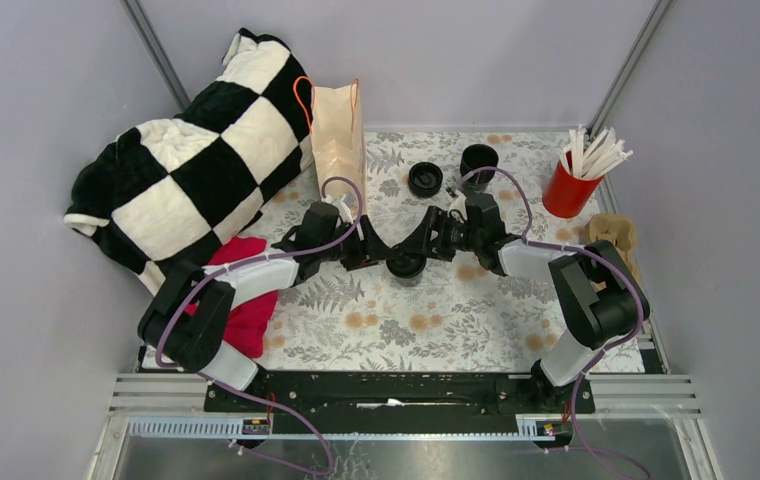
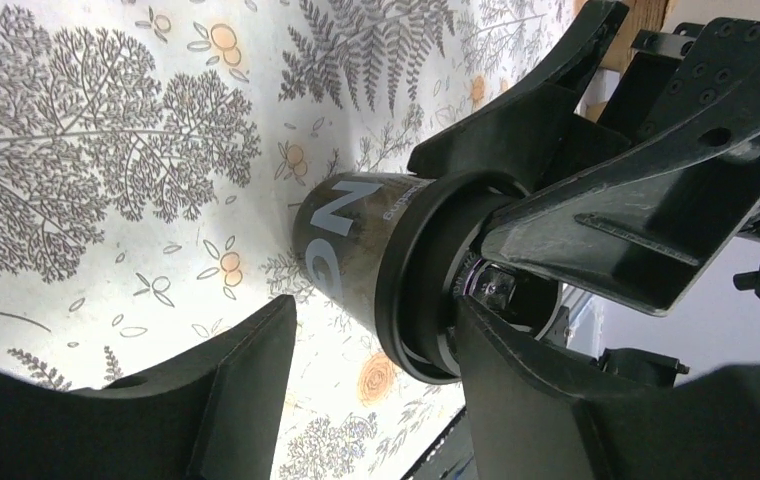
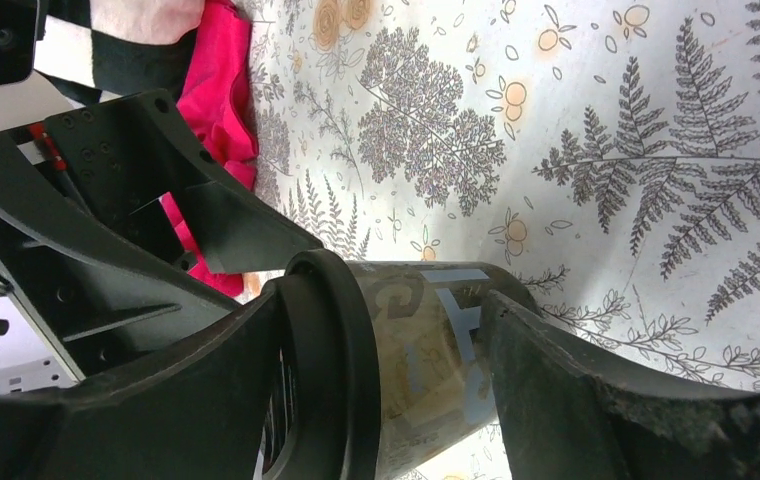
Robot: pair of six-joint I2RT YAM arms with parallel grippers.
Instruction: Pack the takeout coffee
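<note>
The takeout coffee (image 1: 406, 266), a small black cup with a black lid, stands on the floral tablecloth mid-table. Both grippers crowd it from opposite sides. My left gripper (image 1: 374, 255) is open. In the left wrist view one finger (image 2: 526, 390) lies against the lid of the cup (image 2: 351, 250), while the other finger (image 2: 226, 390) stands clear of the body. My right gripper (image 1: 424, 243) is open too. In the right wrist view its fingers straddle the cup (image 3: 426, 340), one by the lid (image 3: 336, 360), one by the lower body.
A tan paper bag (image 1: 339, 135) stands upright at the back left. Behind the cup sit a squat stack of lids (image 1: 425, 179) and a stack of black cups (image 1: 478, 160). A red cup of straws (image 1: 568, 190) is back right. A checkered blanket (image 1: 196, 160) and red cloth (image 1: 246, 305) lie left.
</note>
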